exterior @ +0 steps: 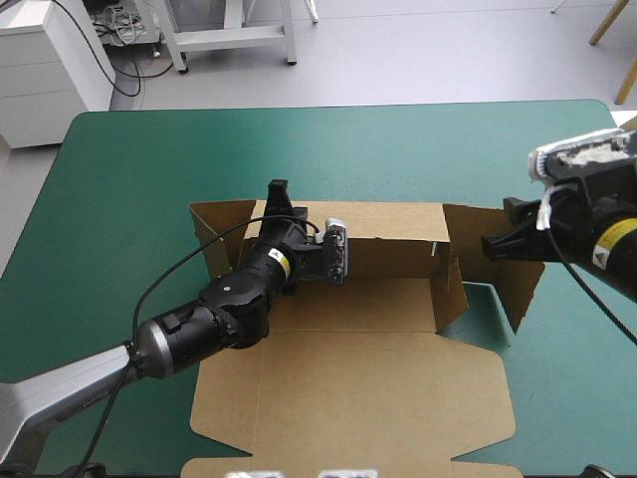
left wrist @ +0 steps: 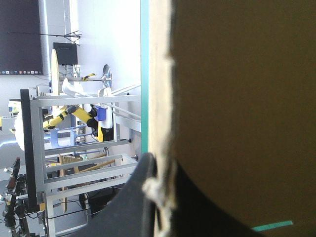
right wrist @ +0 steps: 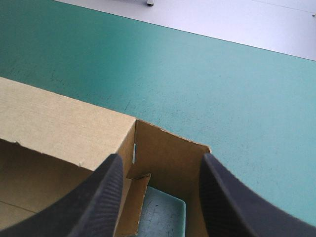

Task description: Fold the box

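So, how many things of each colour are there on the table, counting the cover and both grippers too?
Brown: 1, the box
Black: 2, the left gripper and the right gripper
Teal-green: 1, the table cover
Total: 4

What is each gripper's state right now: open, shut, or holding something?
Left gripper: shut on the far wall of the box.
Right gripper: open, holding nothing.

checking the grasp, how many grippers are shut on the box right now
1. The left gripper has its fingers shut on the box's raised far wall, near its left end. The right gripper is open above the right end flap, not clamped.
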Motion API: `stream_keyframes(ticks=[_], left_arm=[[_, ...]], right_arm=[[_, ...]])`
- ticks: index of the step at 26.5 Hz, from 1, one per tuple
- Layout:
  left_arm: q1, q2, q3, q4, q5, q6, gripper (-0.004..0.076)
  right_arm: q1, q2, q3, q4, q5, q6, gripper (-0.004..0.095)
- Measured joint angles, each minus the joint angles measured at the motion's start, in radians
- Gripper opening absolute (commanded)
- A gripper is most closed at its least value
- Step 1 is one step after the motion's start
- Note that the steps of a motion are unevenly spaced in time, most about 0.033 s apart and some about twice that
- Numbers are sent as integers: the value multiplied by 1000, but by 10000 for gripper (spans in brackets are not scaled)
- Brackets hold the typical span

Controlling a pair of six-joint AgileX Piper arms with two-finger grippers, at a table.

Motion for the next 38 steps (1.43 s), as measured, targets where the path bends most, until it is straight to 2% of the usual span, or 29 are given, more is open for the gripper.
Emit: stream_keyframes(ticks=[4, 8, 12, 16, 22, 26, 30, 38], left_arm=[[0, 0, 0, 0, 0, 0, -8], [0, 0, 0, 0, 0, 0, -8], [0, 0, 0, 1, -1, 0, -8], [0, 0, 0, 2, -1, 0, -8], [0, 0, 3, 4, -2, 0, -8], [0, 0, 3, 8, -3, 0, -8], [0, 0, 3, 9, -4, 0, -8], [0, 0, 4, 16, -13, -1, -8]], right_arm=[[0, 95, -108, 0, 52, -6, 439], [-11, 175, -185, -1, 59, -7, 438], [-71, 250, -239, 22, 63, -23, 440], [-178, 315, -283, 118, 63, -96, 442], [-367, 439, -312, 350, 62, -259, 443], [-445, 524, -312, 461, 62, -349, 443], [-457, 637, -312, 499, 54, -440, 442], [-458, 765, -312, 504, 47, -478, 442]])
